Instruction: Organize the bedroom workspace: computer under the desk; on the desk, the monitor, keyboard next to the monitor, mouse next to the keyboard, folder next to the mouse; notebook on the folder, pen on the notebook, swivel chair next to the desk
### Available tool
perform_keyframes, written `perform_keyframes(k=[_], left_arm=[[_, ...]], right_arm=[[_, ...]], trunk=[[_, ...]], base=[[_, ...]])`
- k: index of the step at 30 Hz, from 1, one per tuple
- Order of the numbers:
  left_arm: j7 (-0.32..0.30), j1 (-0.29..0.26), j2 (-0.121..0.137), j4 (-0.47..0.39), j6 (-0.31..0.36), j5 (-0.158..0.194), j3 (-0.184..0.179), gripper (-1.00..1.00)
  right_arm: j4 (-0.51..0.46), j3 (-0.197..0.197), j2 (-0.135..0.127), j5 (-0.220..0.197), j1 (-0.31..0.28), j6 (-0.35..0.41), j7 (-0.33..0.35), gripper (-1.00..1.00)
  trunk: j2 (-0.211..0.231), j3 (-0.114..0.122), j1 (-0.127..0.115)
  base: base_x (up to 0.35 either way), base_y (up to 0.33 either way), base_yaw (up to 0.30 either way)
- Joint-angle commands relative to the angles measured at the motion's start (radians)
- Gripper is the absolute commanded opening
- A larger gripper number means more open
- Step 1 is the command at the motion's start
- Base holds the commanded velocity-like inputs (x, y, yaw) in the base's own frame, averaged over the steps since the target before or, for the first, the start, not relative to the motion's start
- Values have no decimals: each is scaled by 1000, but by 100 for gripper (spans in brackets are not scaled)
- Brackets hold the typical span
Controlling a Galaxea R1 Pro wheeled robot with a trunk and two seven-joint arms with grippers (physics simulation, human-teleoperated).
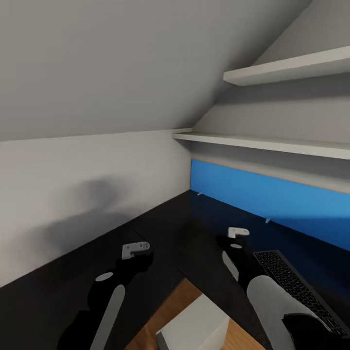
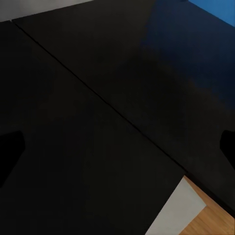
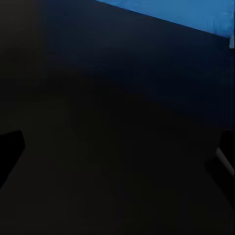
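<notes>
The desk (image 1: 194,223) has a glossy black top and a bright blue back panel (image 1: 272,199). On it at the lower right lies the keyboard (image 1: 296,291), partly covered by my right arm. In the gap below the desk's near edge stands a light grey box, seemingly the computer (image 1: 194,328), seen again in the left wrist view (image 2: 178,210). My left gripper (image 1: 140,258) (image 2: 117,147) hovers open over the black top near a seam. Above the desk just left of the keyboard, my right gripper (image 1: 236,243) (image 3: 117,152) is open and holds nothing.
Two white wall shelves (image 1: 272,143) (image 1: 291,68) hang above the blue panel under a sloped ceiling. A pale wall (image 1: 73,194) runs along the left. A second black surface (image 1: 58,291) adjoins the desk at the seam. Wood floor (image 1: 170,311) shows beside the grey box.
</notes>
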Motion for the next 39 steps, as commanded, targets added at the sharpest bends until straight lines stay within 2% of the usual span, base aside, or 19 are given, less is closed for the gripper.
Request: perform_keyframes(k=[1,4,5,9,13,16,17,19,22,26,31,32,37,39], left_arm=[[9,-1,0,-1,3,11,-1,100],[9,-1,0,-1,3,11,-1,100],[9,-1,-1,-1,3,11,-1,100],[9,-1,-1,-1,3,11,-1,100],[9,-1,0,-1,3,11,-1,100],[9,-1,0,-1,3,11,-1,100],[9,-1,0,-1,3,11,-1,100],[9,-1,-1,-1,3,11,-1,100],[9,-1,-1,-1,3,11,-1,100],[9,-1,-1,-1,3,11,-2,100],[9,-1,-1,-1,3,11,-2,100],[12,-1,3,5,1,16,4,100],[10,-1,-5,17,1,45,2,100],[9,-1,-8,11,0,41,2,100]], right_arm=[[40,-9,-7,-11,-20,-32,-11,100],[123,-60,-23,-43,-57,-116,-24,100],[156,-107,-29,-72,-71,-151,-29,100],[199,-201,-37,-124,-88,-196,-34,100],[215,-242,-39,-144,-94,-214,-47,100],[219,-249,-37,-147,-95,-218,-89,100],[222,-252,-36,-147,-95,-221,-195,100],[222,-252,-35,-147,-96,-225,-273,100],[222,-252,-33,-145,-96,-226,-327,100],[222,-252,-29,-144,-96,-228,-368,100],[222,-252,-22,-144,-96,-228,-380,100],[226,-252,-16,-138,-93,-222,-374,100],[227,-248,12,-112,-93,-199,-361,100],[227,-246,23,-106,-93,-210,-371,100]], trunk=[[-1,-1,0],[-1,-1,0],[-1,-1,0],[-1,-1,0],[-1,-1,0],[-1,-1,0],[-1,-1,0],[-1,-1,0],[-1,-1,0],[-1,-1,0],[-1,-1,0],[-1,-1,0],[-1,-1,0],[-1,-1,0]], base=[[0,0,0],[0,0,0],[0,0,0],[0,0,0],[0,0,0],[0,0,0],[0,0,0],[0,0,0],[0,0,0],[0,0,0],[0,0,0],[0,0,0],[0,0,0],[0,0,0]])
